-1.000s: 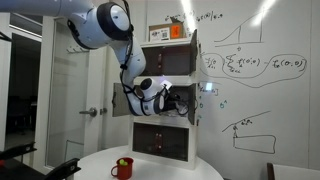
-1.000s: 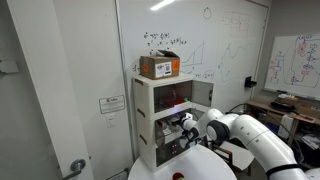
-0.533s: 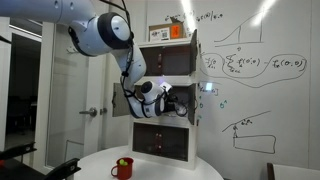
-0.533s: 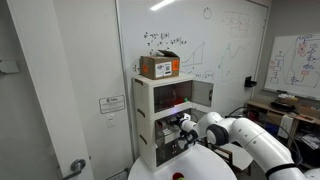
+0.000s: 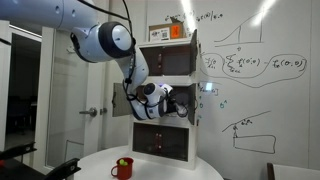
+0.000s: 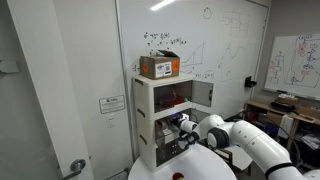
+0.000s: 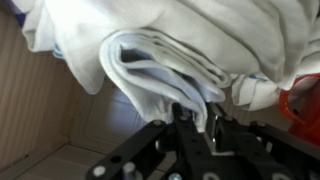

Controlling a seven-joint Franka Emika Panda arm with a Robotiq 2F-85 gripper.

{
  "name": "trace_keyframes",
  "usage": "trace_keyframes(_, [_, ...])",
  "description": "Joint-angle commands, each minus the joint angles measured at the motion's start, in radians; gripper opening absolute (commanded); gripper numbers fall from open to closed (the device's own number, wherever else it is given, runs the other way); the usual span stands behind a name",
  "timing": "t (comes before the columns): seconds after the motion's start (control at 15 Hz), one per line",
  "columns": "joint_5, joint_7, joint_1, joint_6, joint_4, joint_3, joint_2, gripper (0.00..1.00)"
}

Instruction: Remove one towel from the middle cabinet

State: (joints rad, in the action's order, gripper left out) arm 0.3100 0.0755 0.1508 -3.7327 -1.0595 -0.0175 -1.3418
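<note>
The wrist view is filled by a folded white towel (image 7: 160, 65) lying under more white cloth in the middle cabinet. My gripper (image 7: 200, 118) reaches in from below. Its black fingers (image 7: 185, 122) stand close together, pinching the lower edge of the towel's folds. In both exterior views the gripper (image 5: 172, 100) (image 6: 183, 126) is at the mouth of the middle cabinet (image 5: 180, 84) (image 6: 150, 118), whose grey doors stand swung open. The towel itself is partly hidden by the arm in those views.
A brown box (image 5: 175, 32) (image 6: 160, 67) sits on top of the white cabinet unit. A red mug (image 5: 122, 167) stands on the round white table (image 5: 160, 165) below. A red object (image 7: 305, 100) lies right of the towels. The open door (image 5: 193, 95) flanks the gripper.
The jaws have drawn together onto the towel's edge. The arm has pushed slightly further toward the middle compartment.
</note>
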Motion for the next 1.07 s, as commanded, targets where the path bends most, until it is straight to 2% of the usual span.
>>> trace_keyframes(0.0, [0.108, -0.047, 0.04, 0.045, 0.118, 0.051, -0.061, 0.0])
trace_keyframes(0.07, [0.129, -0.054, 0.047, 0.053, 0.13, 0.062, -0.067, 0.08])
trace_keyframes(0.13, [0.148, -0.057, 0.054, 0.063, 0.142, 0.072, -0.072, 0.33])
trace_keyframes(0.2, [0.168, -0.061, 0.061, 0.07, 0.151, 0.083, -0.076, 0.34])
trace_keyframes(0.27, [0.184, -0.063, 0.067, 0.079, 0.16, 0.093, -0.08, 0.4])
trace_keyframes(0.33, [0.2, -0.062, 0.072, 0.087, 0.168, 0.101, -0.085, 0.11])
trace_keyframes(0.4, [0.22, -0.064, 0.077, 0.091, 0.167, 0.111, -0.084, 0.1])
trace_keyframes(0.53, [0.238, -0.052, 0.08, 0.085, 0.15, 0.115, -0.07, 0.01])
trace_keyframes(0.8, [0.232, -0.036, 0.084, 0.061, 0.116, 0.097, -0.039, 0.02])
trace_keyframes(1.0, [0.219, -0.031, 0.077, 0.026, 0.03, 0.076, 0.021, 0.02])
